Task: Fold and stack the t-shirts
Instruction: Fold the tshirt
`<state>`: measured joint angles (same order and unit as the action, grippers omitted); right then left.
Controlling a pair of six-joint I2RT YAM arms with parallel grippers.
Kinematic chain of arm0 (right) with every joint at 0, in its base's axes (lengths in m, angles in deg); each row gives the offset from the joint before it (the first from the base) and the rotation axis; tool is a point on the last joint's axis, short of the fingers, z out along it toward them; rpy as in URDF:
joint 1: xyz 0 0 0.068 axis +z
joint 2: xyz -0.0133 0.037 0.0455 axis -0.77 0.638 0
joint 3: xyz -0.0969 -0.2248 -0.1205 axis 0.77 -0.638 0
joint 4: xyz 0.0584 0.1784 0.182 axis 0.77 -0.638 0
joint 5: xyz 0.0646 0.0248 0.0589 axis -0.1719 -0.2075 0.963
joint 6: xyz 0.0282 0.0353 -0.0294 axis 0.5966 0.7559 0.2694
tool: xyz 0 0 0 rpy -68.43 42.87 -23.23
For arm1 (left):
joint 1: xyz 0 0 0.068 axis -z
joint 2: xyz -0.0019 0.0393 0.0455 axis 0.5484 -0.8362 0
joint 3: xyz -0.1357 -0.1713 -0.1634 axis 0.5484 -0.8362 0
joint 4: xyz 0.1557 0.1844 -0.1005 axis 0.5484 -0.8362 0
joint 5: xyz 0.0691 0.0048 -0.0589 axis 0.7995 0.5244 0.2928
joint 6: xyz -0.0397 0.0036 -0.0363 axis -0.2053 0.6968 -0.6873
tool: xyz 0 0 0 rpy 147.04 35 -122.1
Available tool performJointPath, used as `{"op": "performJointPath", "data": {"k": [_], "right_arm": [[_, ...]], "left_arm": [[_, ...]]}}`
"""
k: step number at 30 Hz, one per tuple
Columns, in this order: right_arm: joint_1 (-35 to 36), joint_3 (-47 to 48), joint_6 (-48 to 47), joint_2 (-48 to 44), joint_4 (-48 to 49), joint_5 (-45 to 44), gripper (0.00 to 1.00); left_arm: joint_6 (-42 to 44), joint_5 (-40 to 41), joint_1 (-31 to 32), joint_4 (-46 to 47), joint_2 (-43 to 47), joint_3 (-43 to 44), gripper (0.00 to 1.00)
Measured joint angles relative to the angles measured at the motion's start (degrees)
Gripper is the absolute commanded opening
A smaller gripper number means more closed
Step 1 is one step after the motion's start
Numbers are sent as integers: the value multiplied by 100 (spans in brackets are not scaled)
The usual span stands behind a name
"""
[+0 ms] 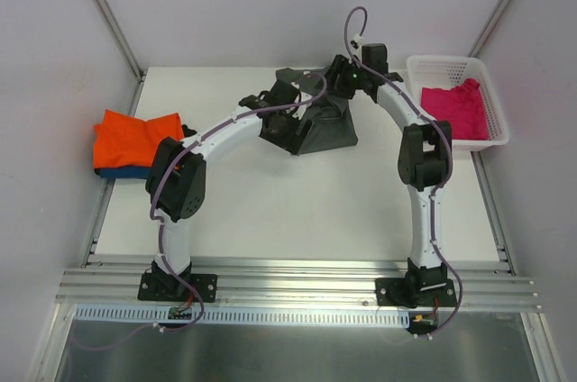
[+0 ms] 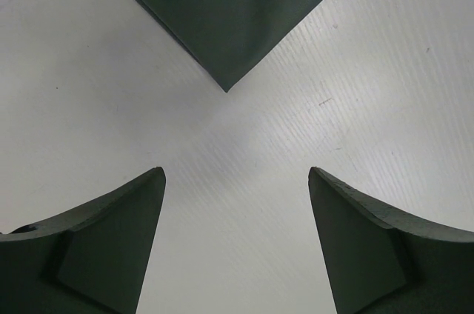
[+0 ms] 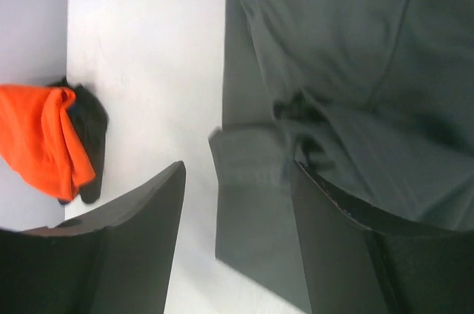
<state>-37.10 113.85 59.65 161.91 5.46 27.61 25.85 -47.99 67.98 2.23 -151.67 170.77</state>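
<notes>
Left claw (image 2: pixel 235 181) hovers spread wide and empty over the bare white table (image 1: pixel 297 211). It sits just short of a pointed corner of the dark grey t-shirt (image 1: pixel 325 130), which lies rumpled at the far middle of the table between the two arms. Right claw (image 3: pixel 238 167), also open, hangs low over the same shirt from the other side. One of its fingers is above the cloth and a sleeve hem lies in the gap between them; nothing is pinched.

The pairing looks deliberate: one arm at each side of the garment, placed to take two edges at once and draw it flat for a fold.

At the left edge of the table an orange t-shirt (image 1: pixel 135 134) rests folded on top of a blue t-shirt (image 1: pixel 122 171), evidently the stack the grey one is meant to join. A magenta t-shirt (image 1: pixel 455 104) sits bunched and unfolded in the white mesh basket (image 1: pixel 499 125) at the right.

By this reckoning the task stands about halfway, with the grey shirt the piece now being worked. The right wrist view of the sleeve is blurred, so whether that claw touches the cloth cannot be told.
</notes>
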Motion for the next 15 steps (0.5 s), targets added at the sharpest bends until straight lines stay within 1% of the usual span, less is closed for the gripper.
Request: {"op": "performJointPath", "data": {"k": [3, 6, 15], "right_arm": [[-61, -750, -133, -446, -278, 162, 62], [-127, -1228, -269, -772, -487, 262, 62], [-195, -1644, -610, -903, -695, 337, 62]], "left_arm": [[20, 55, 11, -2, 17, 26, 79], [35, 127, 9, -2, 20, 118, 80], [63, 168, 9, 35, -129, 767, 79]]}}
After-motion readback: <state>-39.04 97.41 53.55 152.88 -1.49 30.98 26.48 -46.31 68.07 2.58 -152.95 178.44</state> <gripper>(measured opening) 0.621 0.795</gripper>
